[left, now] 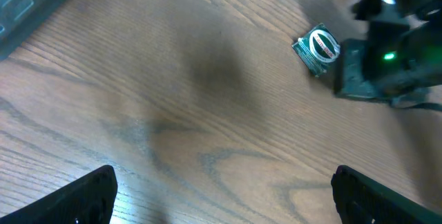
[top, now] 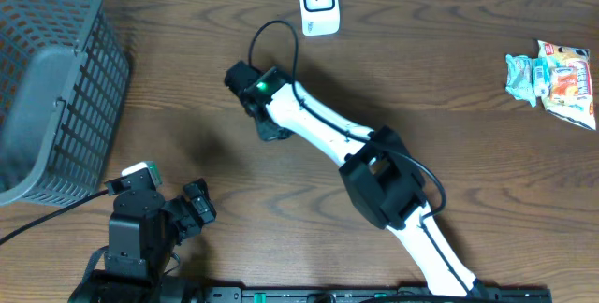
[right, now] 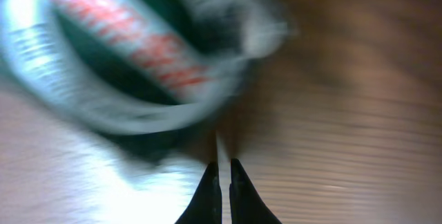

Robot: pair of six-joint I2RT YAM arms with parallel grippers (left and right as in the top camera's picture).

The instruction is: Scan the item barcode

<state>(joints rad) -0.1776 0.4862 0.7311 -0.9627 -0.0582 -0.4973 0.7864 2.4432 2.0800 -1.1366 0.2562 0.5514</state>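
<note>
The item (left: 318, 46) is a small green and white packet with red print. It fills the upper left of the right wrist view as a blurred shape (right: 131, 51). My right gripper (right: 222, 163) is shut, with the packet lying loose beside its fingertips. From overhead, the right gripper (top: 245, 86) sits mid-table below the white scanner (top: 318, 2), and the wrist hides the item. My left gripper (left: 222, 179) is open over bare wood near the front left (top: 198, 205), holding nothing.
A grey mesh basket (top: 56, 79) fills the far left. Snack packets (top: 554, 80) lie at the right edge. The right arm (top: 374, 167) stretches diagonally across the middle of the wooden table (top: 449, 60).
</note>
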